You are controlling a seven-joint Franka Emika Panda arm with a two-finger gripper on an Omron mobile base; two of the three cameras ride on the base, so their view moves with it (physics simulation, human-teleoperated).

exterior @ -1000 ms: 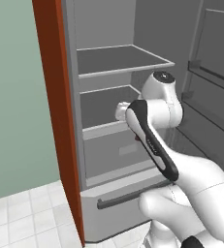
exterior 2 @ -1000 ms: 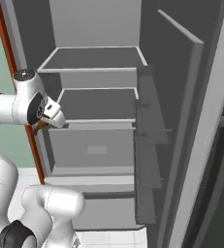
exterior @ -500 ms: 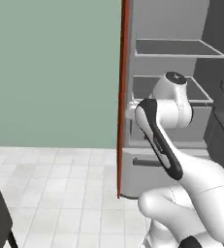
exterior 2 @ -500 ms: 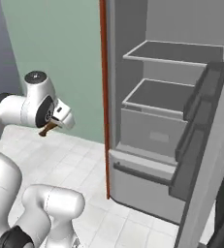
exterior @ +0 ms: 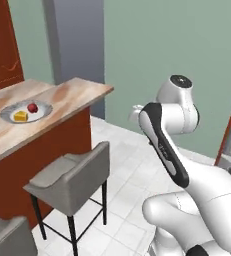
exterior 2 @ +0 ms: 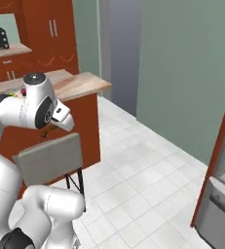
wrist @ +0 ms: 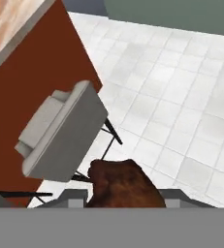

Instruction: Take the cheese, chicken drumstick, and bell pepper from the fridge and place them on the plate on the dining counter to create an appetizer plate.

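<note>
The chicken drumstick (wrist: 123, 184) sits clamped in the tool (wrist: 125, 196), a brown knobbly lump between the two fingertips; its long axis cannot be told, since the lower end is hidden. Below it stands a grey stool (wrist: 60, 131) against the red-brown base of the surface (exterior: 62, 97), on a white tiled floor (wrist: 181, 111). On the marbled top, well away from the tool, the plate (exterior: 9, 116) carries the cheese (exterior: 20, 116) with the bell pepper (exterior: 32, 107) just beside it. A green wall (exterior: 177, 45) runs behind; the fridge (exterior 2: 221, 204) stands at the right edge of the right base view.
</note>
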